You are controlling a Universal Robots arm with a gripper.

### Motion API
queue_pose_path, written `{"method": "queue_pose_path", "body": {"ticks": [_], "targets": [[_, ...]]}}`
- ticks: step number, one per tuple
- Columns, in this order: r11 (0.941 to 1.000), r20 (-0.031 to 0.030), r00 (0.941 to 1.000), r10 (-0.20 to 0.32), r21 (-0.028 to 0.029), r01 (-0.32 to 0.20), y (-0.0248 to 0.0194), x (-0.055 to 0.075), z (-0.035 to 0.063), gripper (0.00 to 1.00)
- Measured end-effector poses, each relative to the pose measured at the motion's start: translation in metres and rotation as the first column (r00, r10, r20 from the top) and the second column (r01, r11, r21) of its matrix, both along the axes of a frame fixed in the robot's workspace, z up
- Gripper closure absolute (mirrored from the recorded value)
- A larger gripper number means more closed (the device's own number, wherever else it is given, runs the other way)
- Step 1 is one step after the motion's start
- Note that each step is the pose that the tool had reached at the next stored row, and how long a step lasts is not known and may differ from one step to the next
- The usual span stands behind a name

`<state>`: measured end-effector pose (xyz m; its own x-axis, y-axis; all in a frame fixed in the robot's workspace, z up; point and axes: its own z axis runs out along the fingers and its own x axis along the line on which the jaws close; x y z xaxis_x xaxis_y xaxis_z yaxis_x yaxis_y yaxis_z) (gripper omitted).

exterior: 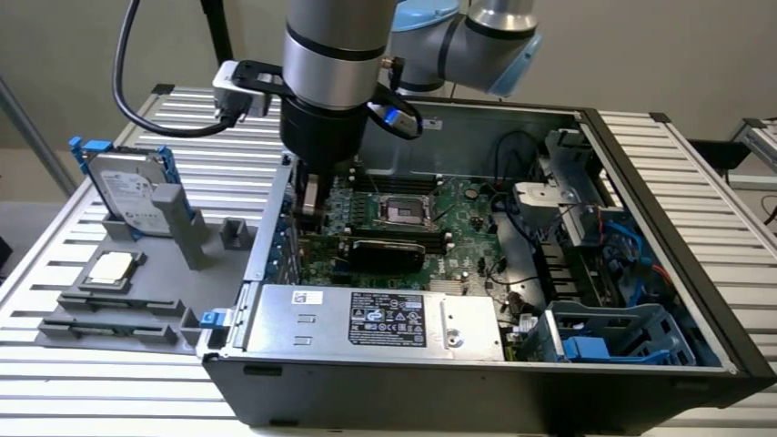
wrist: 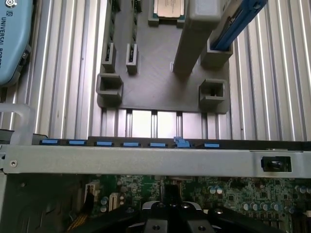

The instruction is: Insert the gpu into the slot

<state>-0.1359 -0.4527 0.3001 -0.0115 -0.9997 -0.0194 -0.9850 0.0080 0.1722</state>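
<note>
Starting at the exterior view's left, a silver hard drive (exterior: 126,193) with blue rails stands upright in a grey fixture (exterior: 134,282) on the slatted tabletop (exterior: 73,382), well apart from the fingers (exterior: 313,202). A processor chip (exterior: 112,267) lies on the same fixture. The fingers reach down inside the open computer case (exterior: 486,382), over the green motherboard (exterior: 456,232); they are closed. The gpu (exterior: 386,253) stands upright on the motherboard, just beside and below the fingers toward the exterior view's right. Beyond it sits the square silver socket (exterior: 405,210). The power supply (exterior: 377,319) lies nearer the camera.
</note>
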Motion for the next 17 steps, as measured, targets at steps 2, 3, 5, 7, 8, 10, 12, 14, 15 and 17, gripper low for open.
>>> {"method": "queue_pose_path", "body": {"ticks": [2,3,5,7,8,10,12,14,15,17], "targets": [[1.0000,-0.0004,1.0000,0.000,0.0000,0.000,0.0002,-0.0007,0.0000,0.89],[1.0000,-0.0004,1.0000,0.000,0.0001,0.000,0.0004,-0.0011,-0.0001,0.89],[1.0000,-0.0005,1.0000,0.000,0.0001,0.000,0.0010,-0.0013,-0.0001,0.89],[1.0000,-0.0006,1.0000,0.000,0.0002,0.000,0.0016,-0.0014,0.0000,0.89],[1.0000,-0.0005,1.0000,0.000,0.0003,0.000,0.0018,-0.0014,0.0000,0.89],[1.0000,-0.0005,1.0000,0.000,0.0005,0.000,0.0021,-0.0016,0.0000,0.89],[1.0000,-0.0005,1.0000,0.000,0.0008,0.000,0.0024,-0.0019,0.0000,0.89],[1.0000,-0.0005,1.0000,0.000,0.0011,0.000,0.0027,-0.0022,0.0000,0.89],[1.0000,-0.0005,1.0000,0.000,0.0012,0.000,0.0029,-0.0024,-0.0001,0.89],[1.0000,-0.0007,1.0000,0.000,0.0013,0.000,0.0032,-0.0029,-0.0001,0.89]]}}
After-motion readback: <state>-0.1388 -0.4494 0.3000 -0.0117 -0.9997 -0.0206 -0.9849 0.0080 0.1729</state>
